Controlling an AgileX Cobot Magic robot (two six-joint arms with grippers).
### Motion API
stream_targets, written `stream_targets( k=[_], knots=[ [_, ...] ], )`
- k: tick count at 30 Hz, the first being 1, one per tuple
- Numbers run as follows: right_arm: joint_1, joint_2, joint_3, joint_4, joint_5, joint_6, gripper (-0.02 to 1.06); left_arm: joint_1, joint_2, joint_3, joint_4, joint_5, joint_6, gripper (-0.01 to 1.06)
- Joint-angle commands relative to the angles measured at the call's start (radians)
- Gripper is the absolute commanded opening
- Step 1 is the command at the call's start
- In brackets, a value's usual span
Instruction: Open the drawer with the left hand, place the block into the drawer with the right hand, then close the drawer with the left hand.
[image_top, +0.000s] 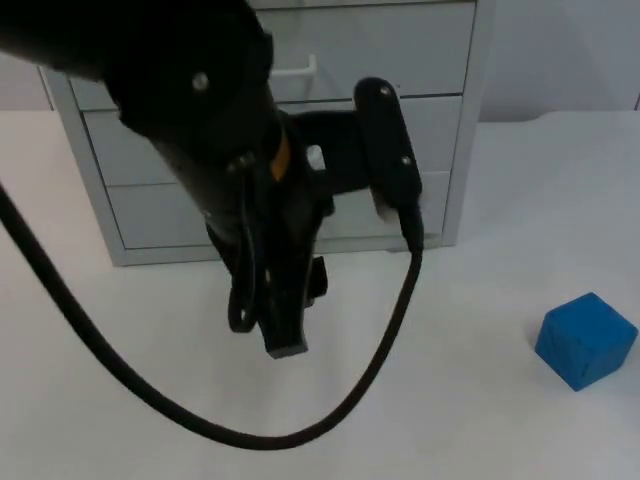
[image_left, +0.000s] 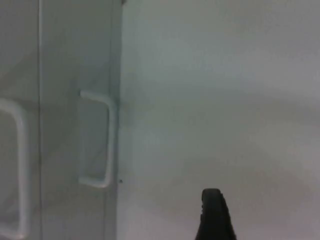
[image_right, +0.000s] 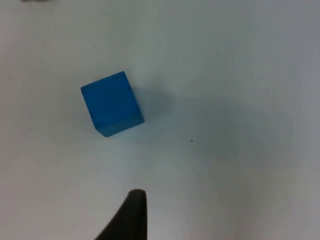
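Grey plastic drawer cabinet (image_top: 440, 110) stands upper centre of the top view, drawers closed; left pincer (image_top: 280, 320) hangs before it, state unclear. Blue cube block (image_top: 586, 340) sits lower right on white tabletop (image_top: 480, 400). Left wrist view: white drawer handle (image_left: 102, 140). Right wrist view: block (image_right: 112, 110) on tabletop, right pincer fingertip (image_right: 131, 215) near, spread unclear.

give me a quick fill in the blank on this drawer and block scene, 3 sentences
1. The block lying on the white table is ____ in colour.
2. All drawers of the grey drawer cabinet are ____.
3. The left gripper hangs in front of the cabinet, and the block lies on the cabinet's ____ side in the top view.

Missing words: blue; closed; right
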Motion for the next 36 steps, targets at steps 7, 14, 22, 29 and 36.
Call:
stream_targets(
  k=[7,14,22,29,36],
  knots=[
    [0.004,-0.001,-0.010,-0.008,0.002,0.000,1.05,0.025,0.107,-0.007,0.301,-0.176,-0.143,0.54],
    [0.004,-0.001,-0.010,-0.008,0.009,0.000,1.05,0.069,0.211,-0.066,0.432,-0.164,-0.273,0.54],
    [0.004,-0.001,-0.010,-0.008,0.006,0.000,1.05,0.085,0.279,-0.131,0.499,-0.137,-0.363,0.54],
    [0.004,-0.001,-0.010,-0.008,0.006,0.000,1.05,0.126,0.306,-0.137,0.563,-0.168,-0.413,0.54],
    [0.004,-0.001,-0.010,-0.001,-0.002,0.000,1.05,0.138,0.345,-0.137,0.609,-0.182,-0.415,0.54]
  ],
)
